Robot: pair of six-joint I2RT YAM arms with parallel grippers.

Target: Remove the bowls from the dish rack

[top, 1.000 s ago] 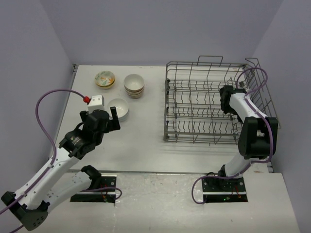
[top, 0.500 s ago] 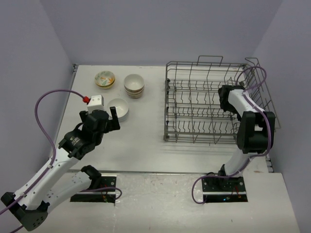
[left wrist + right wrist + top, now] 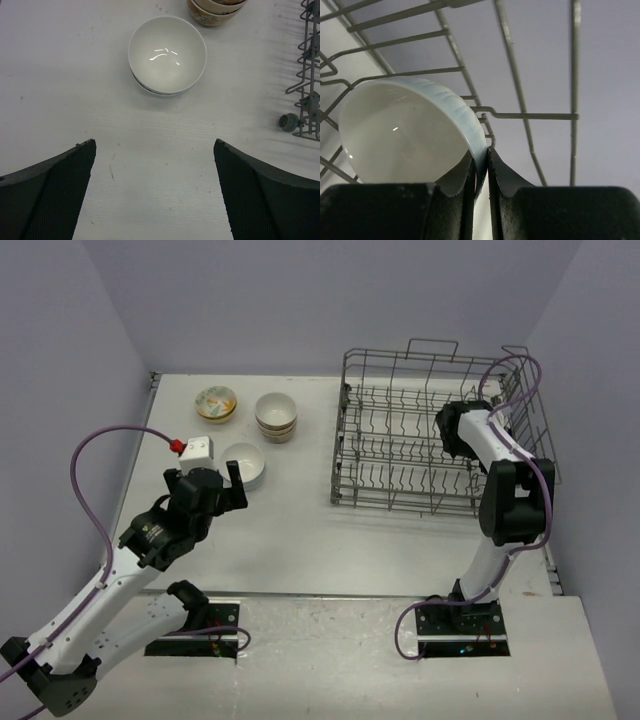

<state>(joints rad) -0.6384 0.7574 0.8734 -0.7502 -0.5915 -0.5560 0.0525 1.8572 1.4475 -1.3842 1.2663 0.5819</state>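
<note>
The grey wire dish rack (image 3: 400,445) stands on the right of the table. My right gripper (image 3: 450,435) is inside it, shut on the rim of a plain white bowl (image 3: 405,135) still among the rack's wires (image 3: 520,115). In the top view that bowl is hidden by the arm. My left gripper (image 3: 225,480) is open and empty, just short of a white bowl (image 3: 243,464), which also shows in the left wrist view (image 3: 167,54). A stack of cream bowls (image 3: 276,415) and a floral bowl (image 3: 215,402) sit behind it.
The rack's near corner with a small wheel (image 3: 289,121) shows at the right of the left wrist view. Purple cables (image 3: 90,455) loop off both arms. Walls close the table at the left, back and right.
The dish rack has shifted back and turned slightly clockwise with my right gripper inside it. The right gripper has moved left and a little back. The left arm has not moved.
</note>
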